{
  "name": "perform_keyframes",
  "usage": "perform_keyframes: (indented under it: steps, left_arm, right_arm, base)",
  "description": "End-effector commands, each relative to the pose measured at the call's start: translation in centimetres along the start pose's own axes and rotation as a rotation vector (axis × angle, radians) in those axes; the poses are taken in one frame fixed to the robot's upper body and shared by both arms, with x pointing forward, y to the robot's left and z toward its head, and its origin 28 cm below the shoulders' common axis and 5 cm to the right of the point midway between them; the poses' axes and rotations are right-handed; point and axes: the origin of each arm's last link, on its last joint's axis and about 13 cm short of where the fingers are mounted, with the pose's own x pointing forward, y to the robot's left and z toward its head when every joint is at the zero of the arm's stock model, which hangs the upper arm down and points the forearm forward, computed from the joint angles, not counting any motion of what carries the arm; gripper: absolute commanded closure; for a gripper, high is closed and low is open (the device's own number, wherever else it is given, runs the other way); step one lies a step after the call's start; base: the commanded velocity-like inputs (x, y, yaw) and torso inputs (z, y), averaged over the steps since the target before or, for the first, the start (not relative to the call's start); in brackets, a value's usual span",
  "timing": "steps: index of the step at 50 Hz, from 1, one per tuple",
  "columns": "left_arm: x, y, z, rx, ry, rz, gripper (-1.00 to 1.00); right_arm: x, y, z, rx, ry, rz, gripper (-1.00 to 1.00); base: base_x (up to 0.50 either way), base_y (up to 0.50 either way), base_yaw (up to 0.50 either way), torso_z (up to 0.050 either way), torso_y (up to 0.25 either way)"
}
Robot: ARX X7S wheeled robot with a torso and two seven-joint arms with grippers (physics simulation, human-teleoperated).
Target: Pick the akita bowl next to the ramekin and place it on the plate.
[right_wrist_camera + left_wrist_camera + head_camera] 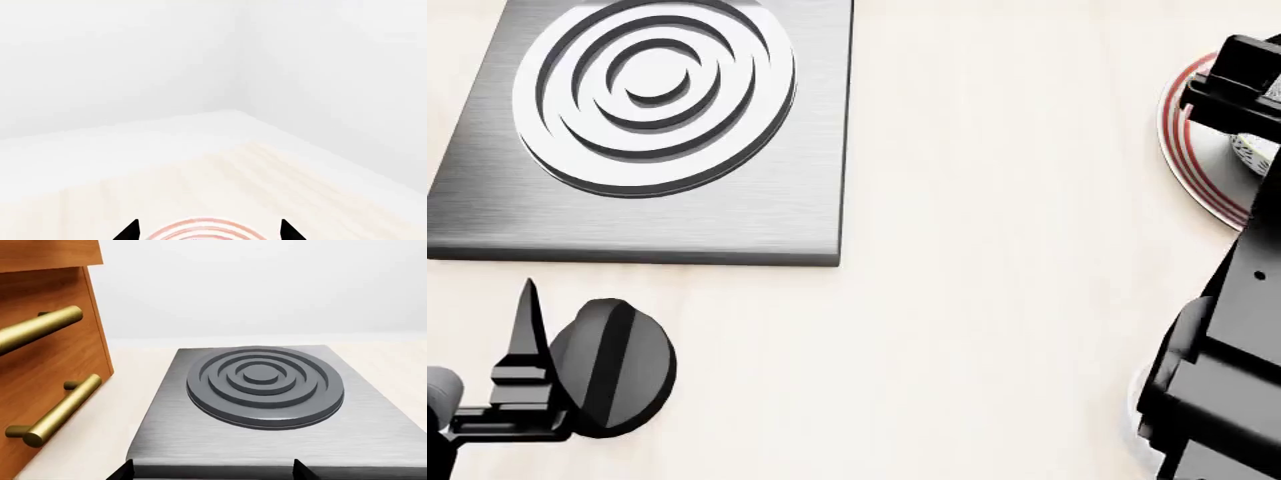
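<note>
**Spotter:** Two pincers. What is each doing?

**Me:** The left pincer is spread and holds nothing. It hangs low over the near edge of the steel hob, close to the wooden drawers. The right pincer is also spread. From its own camera I see only the red-ringed plate between the tips, with no bowl wall between them.

**Spotter:** So where's the bowl?

**Me:** From the head camera I get a sliver of speckled grey, the bowl, under the right arm and over the plate at the frame's edge. I'd judge it is sitting on the plate, but the arm hides its foot, so I can't confirm it's resting flat. I can't make out the ramekin here.

**Spotter:** What worries you?

**Me:** The retreat. The tips flank the bowl closely, so if I pull back sideways or at a tilt, one could hook the rim. That could tip the bowl, or drag it and the plate across the counter. It's deep on a narrow foot, so I expect it topples easily. I'd rise straight up first. My other worry is that I'm nearly blind there, because the arm blocks the head camera.
</note>
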Motion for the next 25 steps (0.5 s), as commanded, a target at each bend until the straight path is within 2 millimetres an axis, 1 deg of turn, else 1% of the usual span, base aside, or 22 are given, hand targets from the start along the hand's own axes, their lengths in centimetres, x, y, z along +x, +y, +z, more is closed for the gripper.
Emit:
perform_keyframes:
  steps: [1,2,3,5,6,13,14,15,17,25]
  left_arm:
    - [0.2,0.1,0.0,-0.004,0.001,0.004,-1.0]
    - [0.2,0.1,0.0,-0.004,0.002,0.004,-1.0]
    - [0.1,0.1,-0.1,-0.004,0.005,0.004,-1.0]
    - [0.1,0.0,-0.1,-0.005,0.005,0.0,-1.0]
    - [0.1,0.0,0.0,-0.005,0.004,0.0,-1.0]
    - [0.2,0.0,0.0,-0.001,0.004,0.0,-1.0]
    - [0.2,0.0,0.0,-0.001,0.005,0.0,-1.0]
    - [0.2,0.0,-0.1,-0.001,0.007,0.002,-1.0]
    - [0.2,0.0,-0.1,0.0,0.007,0.002,-1.0]
    - [0.2,0.0,-0.1,-0.001,0.009,0.0,-1.0]
  right_arm:
    - [-2.9,-0.2,-0.8,-0.082,-0.025,0.063,-1.0]
    - [-3.0,-0.2,-0.9,-0.092,-0.028,0.068,-1.0]
    - [-3.3,-0.2,-0.9,-0.054,-0.018,0.07,-1.0]
    - [-3.6,-0.2,-1.1,-0.12,-0.037,0.077,-1.0]
    - [-3.8,-0.2,-1.2,-0.106,-0.034,0.082,-1.0]
    - [-5.6,0.1,-2.0,-0.168,-0.06,0.12,-1.0]
    - [-5.7,0.1,-2.1,-0.165,-0.059,0.121,-1.0]
    - [-6.1,0.2,-2.5,-0.12,-0.035,0.143,-1.0]
    - [-6.6,0.2,-2.8,-0.157,-0.048,0.148,-1.0]
    - [-8.0,0.5,-3.1,-0.175,-0.066,0.188,-1.0]
  base:
    - [0.0,0.0,0.0,0.0,0.0]
    - [0.0,0.0,0.0,0.0,0.0]
    - [0.0,0.0,0.0,0.0,0.0]
    - [0.0,0.0,0.0,0.0,0.0]
    - [0.0,0.0,0.0,0.0,0.0]
    - [0.0,0.0,0.0,0.0,0.0]
    - [0.0,0.0,0.0,0.0,0.0]
    - [0.0,0.0,0.0,0.0,0.0]
    - [0.0,0.0,0.0,0.0,0.0]
    - [0.0,0.0,0.0,0.0,0.0]
